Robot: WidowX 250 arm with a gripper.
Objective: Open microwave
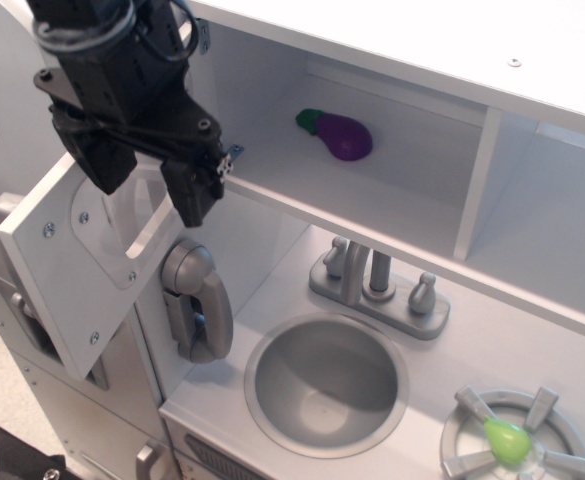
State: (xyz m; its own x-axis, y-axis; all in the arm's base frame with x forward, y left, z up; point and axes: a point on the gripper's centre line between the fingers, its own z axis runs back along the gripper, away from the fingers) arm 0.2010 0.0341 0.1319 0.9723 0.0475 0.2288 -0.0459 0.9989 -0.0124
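Pincer (150, 185) hangs spread beside the microwave door (72, 270), apparently gripping nothing. Door swung wide, cavity exposed: opening looks essentially done.

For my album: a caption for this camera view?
Robot fingers open beside the swung-open microwave door, purple eggplant inside.

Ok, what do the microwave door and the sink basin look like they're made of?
The microwave door looks like flat painted wood or fibreboard: matte pale panel, square edges, visible screw heads. The sink basin looks like thin brushed metal, with a dull grey sheen and rolled rim, though silver-finished plastic is possible.
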